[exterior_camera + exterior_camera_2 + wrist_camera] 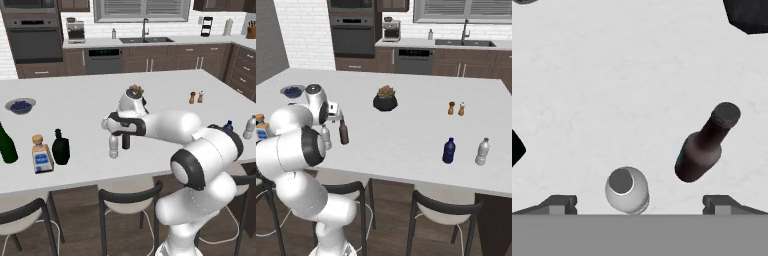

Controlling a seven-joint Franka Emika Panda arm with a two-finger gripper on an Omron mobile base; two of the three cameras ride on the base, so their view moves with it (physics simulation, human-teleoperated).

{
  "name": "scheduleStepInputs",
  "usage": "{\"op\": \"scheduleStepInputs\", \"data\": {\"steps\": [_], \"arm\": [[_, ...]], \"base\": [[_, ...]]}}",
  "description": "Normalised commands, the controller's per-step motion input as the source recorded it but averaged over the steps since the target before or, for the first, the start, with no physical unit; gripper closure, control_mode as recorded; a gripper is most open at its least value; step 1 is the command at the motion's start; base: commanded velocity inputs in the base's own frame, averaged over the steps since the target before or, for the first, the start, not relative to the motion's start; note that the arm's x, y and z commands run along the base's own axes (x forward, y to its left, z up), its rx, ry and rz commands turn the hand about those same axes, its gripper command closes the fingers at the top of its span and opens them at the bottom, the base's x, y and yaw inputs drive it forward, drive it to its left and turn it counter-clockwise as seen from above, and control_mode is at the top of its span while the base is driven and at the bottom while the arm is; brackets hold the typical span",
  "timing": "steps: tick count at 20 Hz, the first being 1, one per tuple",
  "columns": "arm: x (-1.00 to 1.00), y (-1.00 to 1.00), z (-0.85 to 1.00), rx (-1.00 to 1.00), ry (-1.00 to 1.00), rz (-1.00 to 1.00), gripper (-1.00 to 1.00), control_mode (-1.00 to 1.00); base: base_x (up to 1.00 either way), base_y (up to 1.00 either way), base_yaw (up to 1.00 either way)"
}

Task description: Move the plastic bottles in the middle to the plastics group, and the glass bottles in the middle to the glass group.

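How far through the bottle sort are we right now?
One done: the squat black bottle stands beside the blue-labelled bottle and green bottle. In hand: the open claw hovers over the small clear bottle, nothing gripped. Left: that bottle and the slim brown bottle, both mid-counter, plus the blue bottle and the other clear bottle at the right end.
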Motion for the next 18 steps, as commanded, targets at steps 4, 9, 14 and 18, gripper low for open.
{"op": "scheduleStepInputs", "data": {"steps": [4,9,14,18], "arm": [[0.0,0.18,-0.31,0.0,0.02,0.0,-1.0,-1.0],[0.0,0.03,-0.27,0.0,0.0,0.0,-1.0,-1.0],[0.0,0.13,-0.14,0.0,0.0,0.0,-1.0,-1.0],[0.08,0.09,-0.09,0.0,0.0,0.0,-1.0,-1.0]], "base": [[0.0,0.0,0.0],[0.0,0.0,0.0],[0.0,0.0,0.0],[0.0,0.0,0.0]]}}
